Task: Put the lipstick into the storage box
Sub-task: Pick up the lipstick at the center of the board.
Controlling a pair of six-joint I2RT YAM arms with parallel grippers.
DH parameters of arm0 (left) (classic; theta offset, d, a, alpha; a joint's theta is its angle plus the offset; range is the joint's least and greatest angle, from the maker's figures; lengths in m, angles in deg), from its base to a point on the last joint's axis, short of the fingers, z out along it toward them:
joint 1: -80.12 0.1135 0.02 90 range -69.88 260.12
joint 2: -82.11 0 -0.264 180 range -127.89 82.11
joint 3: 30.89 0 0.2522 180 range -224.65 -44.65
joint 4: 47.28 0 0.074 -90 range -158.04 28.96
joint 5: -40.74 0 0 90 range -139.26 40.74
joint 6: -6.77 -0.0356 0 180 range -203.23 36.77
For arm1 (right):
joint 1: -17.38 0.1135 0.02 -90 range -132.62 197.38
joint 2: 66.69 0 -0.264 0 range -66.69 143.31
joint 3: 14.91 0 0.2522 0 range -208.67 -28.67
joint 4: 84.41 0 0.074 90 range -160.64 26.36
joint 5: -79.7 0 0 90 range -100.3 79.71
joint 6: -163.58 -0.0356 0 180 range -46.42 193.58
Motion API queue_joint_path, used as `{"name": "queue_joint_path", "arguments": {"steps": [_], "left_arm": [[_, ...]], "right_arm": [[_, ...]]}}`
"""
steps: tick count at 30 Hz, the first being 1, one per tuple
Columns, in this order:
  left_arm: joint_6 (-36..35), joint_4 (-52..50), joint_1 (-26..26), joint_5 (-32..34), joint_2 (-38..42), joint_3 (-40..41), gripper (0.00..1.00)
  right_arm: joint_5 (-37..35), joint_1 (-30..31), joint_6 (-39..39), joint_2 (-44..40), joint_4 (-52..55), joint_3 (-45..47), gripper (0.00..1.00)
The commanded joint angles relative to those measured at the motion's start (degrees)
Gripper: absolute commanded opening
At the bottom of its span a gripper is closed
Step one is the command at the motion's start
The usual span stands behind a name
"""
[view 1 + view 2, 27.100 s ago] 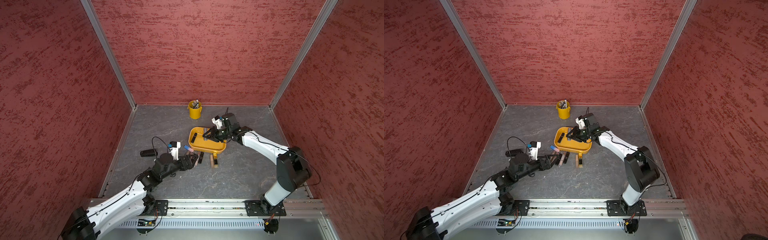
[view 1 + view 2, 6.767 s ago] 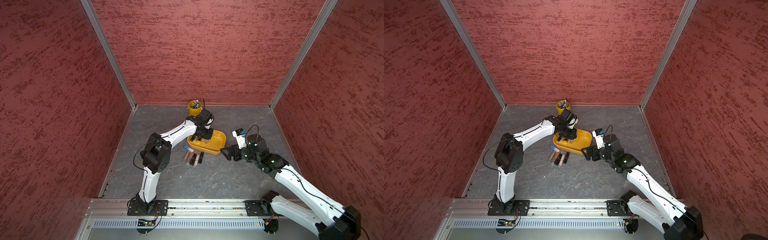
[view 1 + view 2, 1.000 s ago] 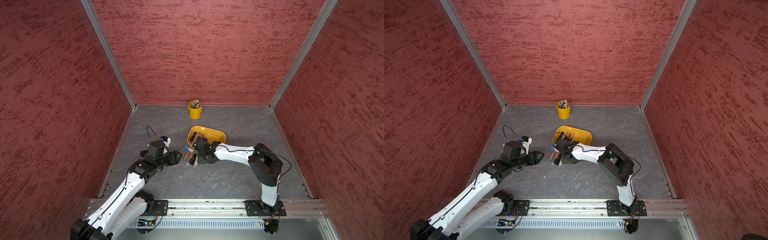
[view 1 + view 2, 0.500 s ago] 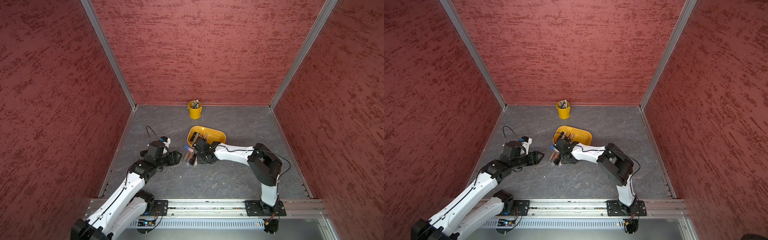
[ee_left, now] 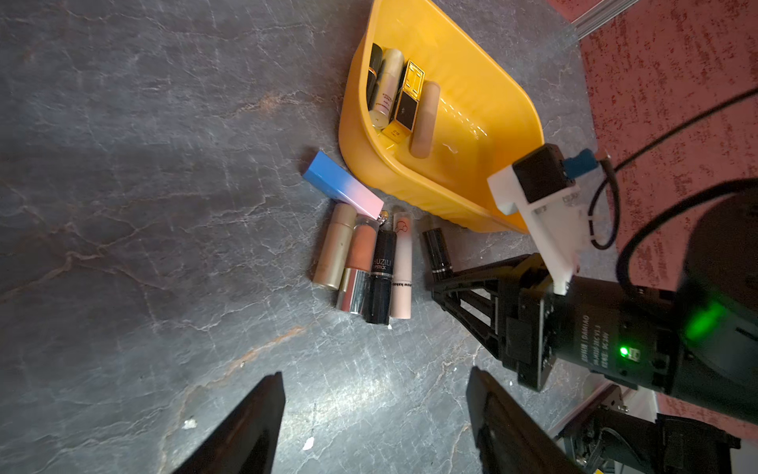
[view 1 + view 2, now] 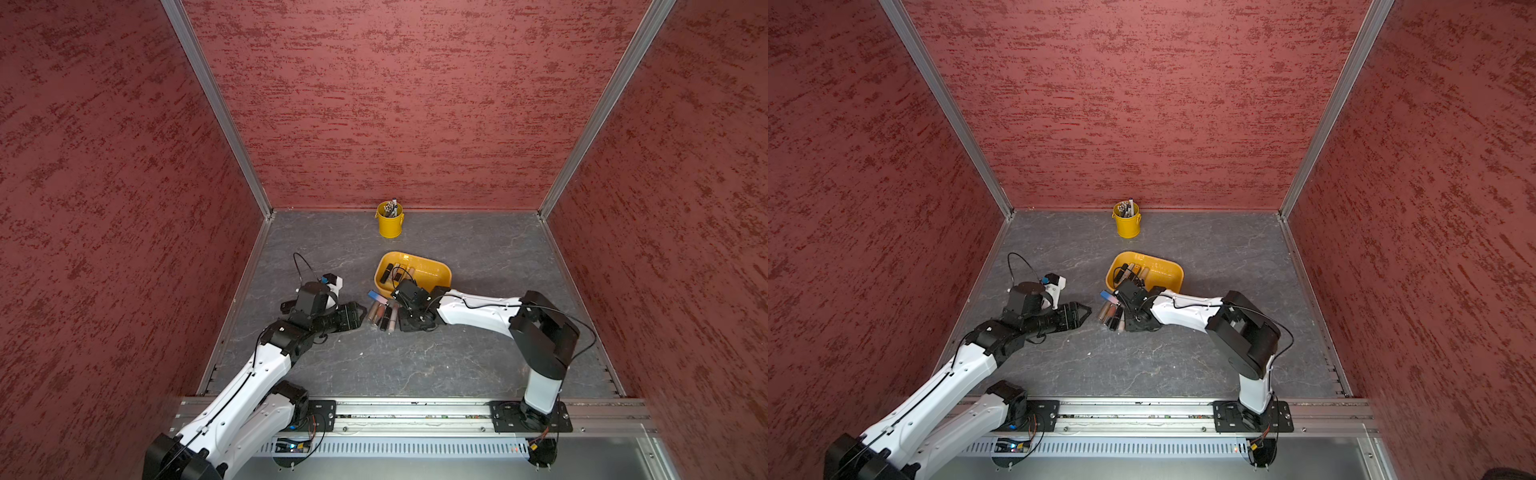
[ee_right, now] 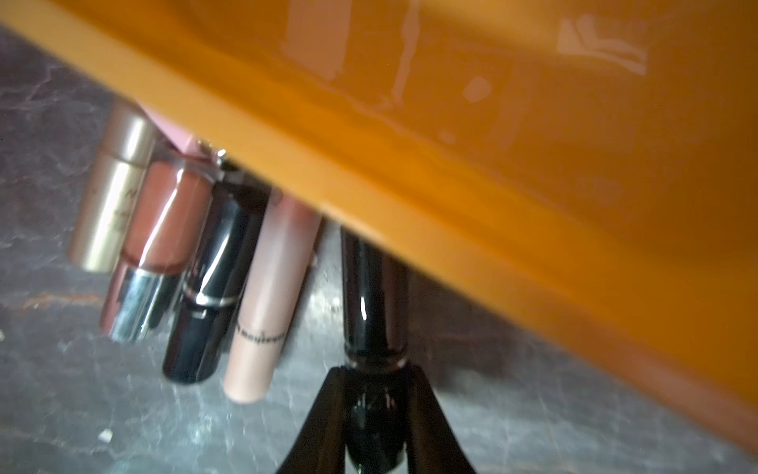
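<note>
The storage box (image 5: 414, 178) holds four lipsticks (image 5: 404, 96) side by side at one end. The right gripper (image 7: 375, 390) is clamped on a black lipstick (image 7: 371, 295) lying on the floor (image 5: 164, 205) just outside it, long axis pointing from the gripper toward the box wall; the left gripper (image 5: 375, 373) gapes, empty.

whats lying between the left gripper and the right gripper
A row of lipsticks lying side by side fills the gap from left gripper to right gripper, seen in both top views and the left wrist view.
</note>
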Motion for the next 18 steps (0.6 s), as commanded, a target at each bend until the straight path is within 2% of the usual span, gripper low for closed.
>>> {"name": "queue_joint_path", "arguments": {"steps": [1, 8, 13, 18], "left_arm": [[2.57, 5.94, 0.27, -4.42, -0.21, 1.62, 0.76], [8.77, 20.77, 0.18, -13.72, -1.31, 4.36, 0.81], [14.95, 32.43, 0.09, -18.86, -2.42, 5.42, 0.84], [20.69, 43.15, -0.32, -22.73, -3.74, 5.27, 0.84]], "right_arm": [[5.31, -0.22, 1.81, -6.88, -5.02, 4.1, 0.19], [13.07, -1.19, 3.43, -18.61, -13.4, 14.19, 0.19], [20.2, -5.25, 2.84, -28.16, -18.54, 18.52, 0.19], [28.36, -10.35, 1.56, -33.61, -24.71, 19.97, 0.19]]}}
